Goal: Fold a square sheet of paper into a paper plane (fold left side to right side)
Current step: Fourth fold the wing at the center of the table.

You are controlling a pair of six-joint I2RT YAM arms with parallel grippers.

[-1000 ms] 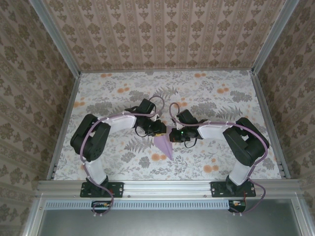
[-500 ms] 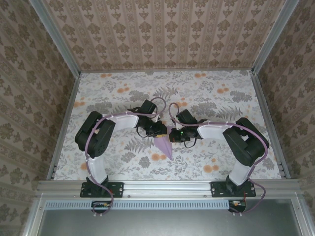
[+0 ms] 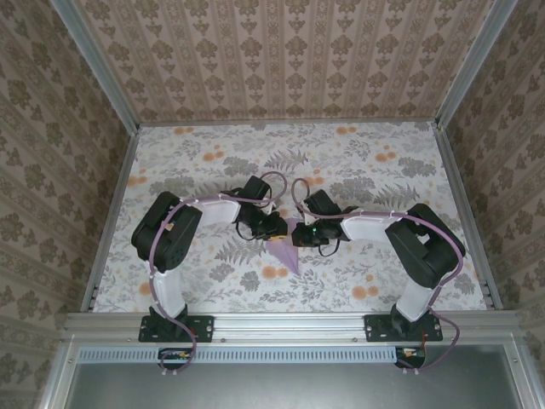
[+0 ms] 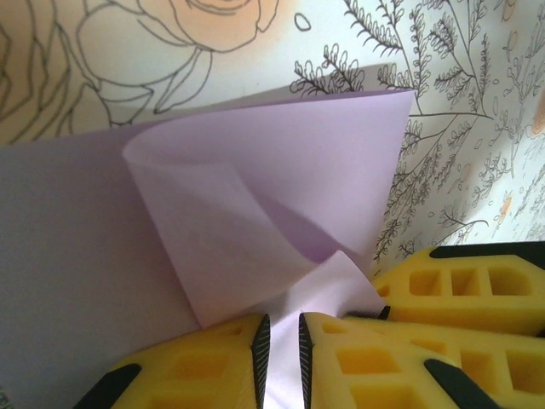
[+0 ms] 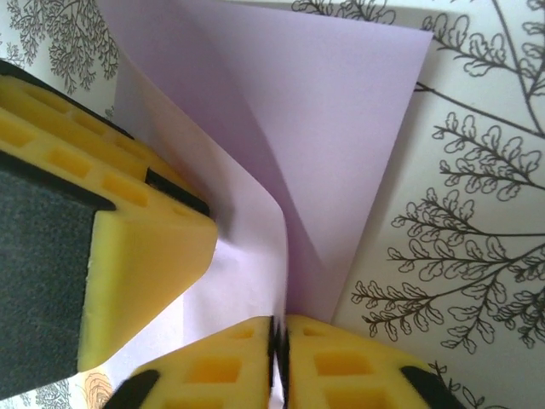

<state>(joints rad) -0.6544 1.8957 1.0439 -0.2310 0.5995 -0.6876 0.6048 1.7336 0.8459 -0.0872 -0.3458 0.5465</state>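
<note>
Lilac paper folded into a narrow pointed dart, the paper plane lies near the middle of the flower-printed table, a little toward the near edge. Its tip points at that edge and its wide end is lifted between the two arms. The left gripper, black with yellow ribbed fingers, is low over the sheet, with the paper showing beneath the thin slit between its fingers. The matching right gripper has its fingers almost together, and a layer of the paper looks caught in the seam. The two claws sit just beside each other at the wide end. The step in hand seems to be bringing the left half across onto the right along the centre crease. To do it well, the left claw should act as a low, steady anchor while the right moves along the paper without tugging, so the tip on the table does not drag or twist. An inner layer curls loosely in the left wrist view, and it should be laid flat with its edges matched before the right pinch lets go. With the fingers this close, a collision or a tear in the thin paper is the main risk.
</note>
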